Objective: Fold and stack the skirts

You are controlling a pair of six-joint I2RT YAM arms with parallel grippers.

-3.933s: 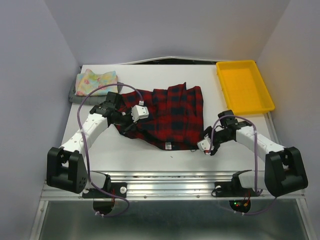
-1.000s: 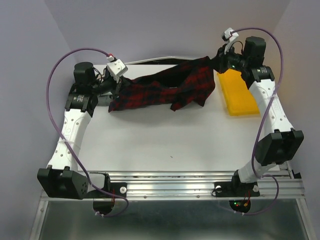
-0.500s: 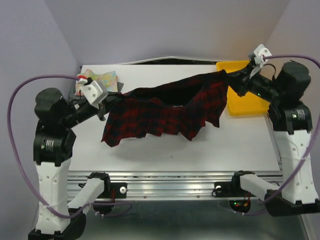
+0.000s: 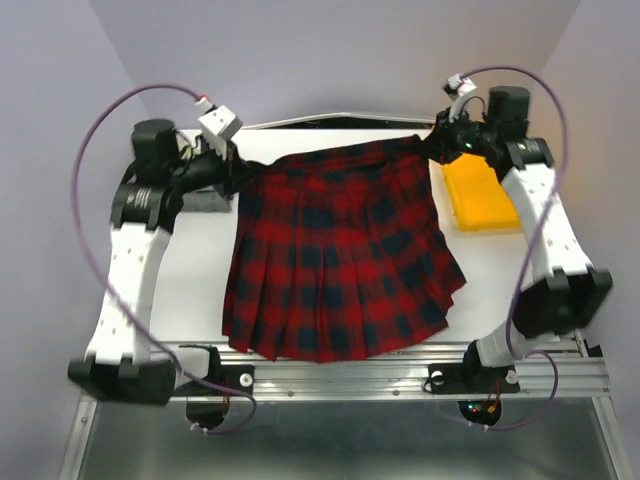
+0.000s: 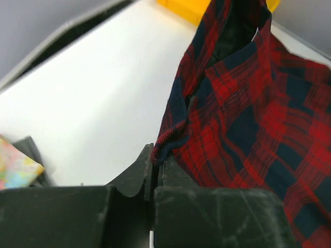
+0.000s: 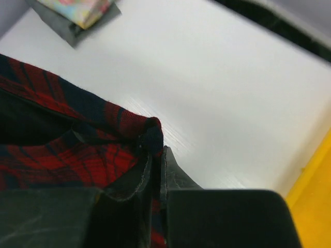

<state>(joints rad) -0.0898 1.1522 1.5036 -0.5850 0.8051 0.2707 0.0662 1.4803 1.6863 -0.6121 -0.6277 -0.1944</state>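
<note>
The red-and-dark plaid skirt is spread wide, waistband at the far side and pleated hem reaching the table's near edge. My left gripper is shut on the waistband's left corner, and the left wrist view shows the cloth edge pinched at my gripper. My right gripper is shut on the right corner, the fabric bunched at the tips of that gripper. The folded floral skirt lies on the grey skirt at the far left; the left arm mostly hides them from above.
A yellow tray stands at the far right, just beside the right gripper. Bare white table shows left of the skirt. Purple cables loop above both arms. The metal rail runs along the near edge.
Half a second ago the skirt hung bunched in the air between the raised grippers. Both grippers have moved toward the far edge and the skirt has spread out flat, its hem toward the near edge.
</note>
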